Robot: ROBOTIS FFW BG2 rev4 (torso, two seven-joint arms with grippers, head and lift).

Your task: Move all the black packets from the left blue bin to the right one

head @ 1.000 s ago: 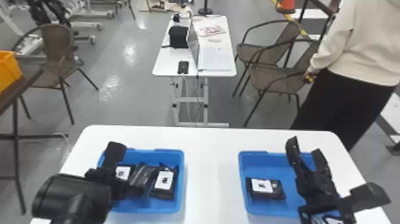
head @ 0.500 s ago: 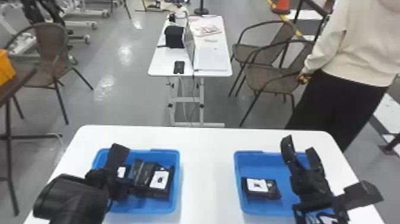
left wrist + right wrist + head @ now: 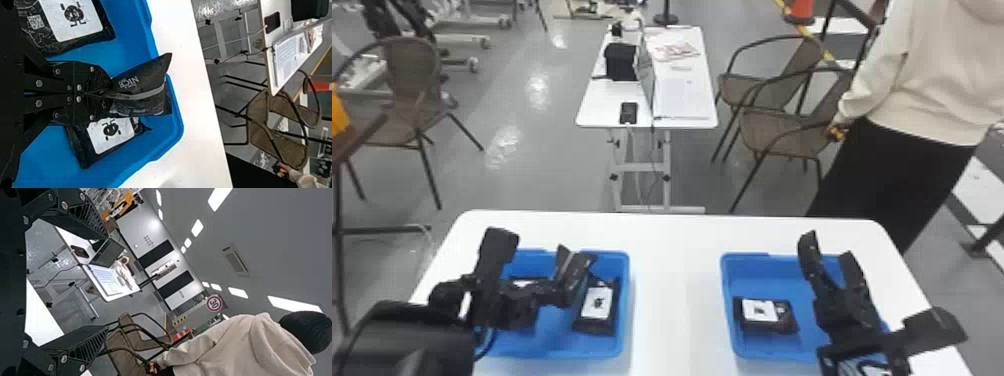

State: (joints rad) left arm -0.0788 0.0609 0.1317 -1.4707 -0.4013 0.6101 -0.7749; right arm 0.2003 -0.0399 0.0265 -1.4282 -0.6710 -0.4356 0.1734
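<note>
Blue against our white desk (image 3: 677,310), the left bin (image 3: 552,344) still has work in it: we count two black packets lying inside, one at its left (image 3: 74,21) and one at its right (image 3: 111,133). Between them, the left claw (image 3: 109,94) is closed on a third packet (image 3: 150,84), holding it over the bin. Farther right, the right bin (image 3: 767,280) contains at least one delivered packet (image 3: 764,316); its near corner is hidden from us by the right arm. The right claw (image 3: 828,248) stands wide and empty above that bin. We judge the transfer under way, with three visible packets left to move.
</note>
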